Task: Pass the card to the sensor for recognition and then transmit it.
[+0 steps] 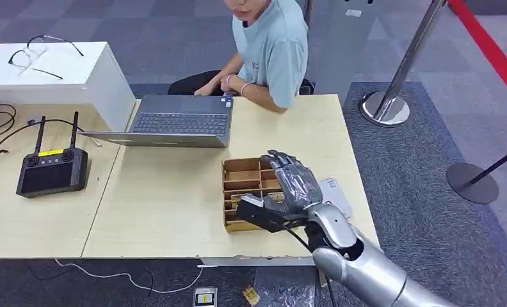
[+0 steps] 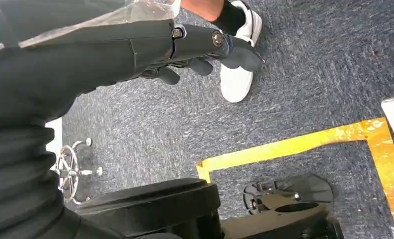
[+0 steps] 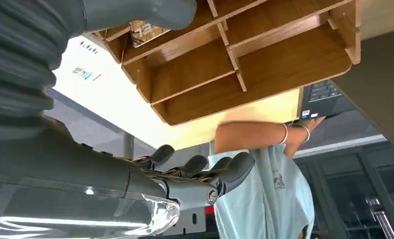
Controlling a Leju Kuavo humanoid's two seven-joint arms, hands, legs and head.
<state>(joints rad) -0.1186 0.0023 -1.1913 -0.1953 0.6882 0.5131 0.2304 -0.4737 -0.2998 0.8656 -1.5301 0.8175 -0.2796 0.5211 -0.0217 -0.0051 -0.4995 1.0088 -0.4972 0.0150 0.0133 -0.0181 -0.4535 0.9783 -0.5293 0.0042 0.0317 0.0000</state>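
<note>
I judge the task is only starting: my right hand (image 1: 294,182) hovers with fingers apart and holding nothing over the box (image 1: 241,185), a card (image 3: 144,30) lies in one compartment, the sensor (image 1: 336,194) waits beside, and my left hand (image 2: 205,50) hangs loosely curled, holding nothing.

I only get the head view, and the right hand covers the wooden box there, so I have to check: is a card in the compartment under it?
Observer: Yes. The right wrist view shows a printed card lying in a compartment of the brown wooden divided box, partly behind the thick grey thumb.
Operator: Does the hand hold it?
Observer: No. The right hand has its dark fingers apart from the thumb, with nothing between them.
Operator: And the left hand?
Observer: The left hand hangs over grey carpet, near a yellow tape line.
</note>
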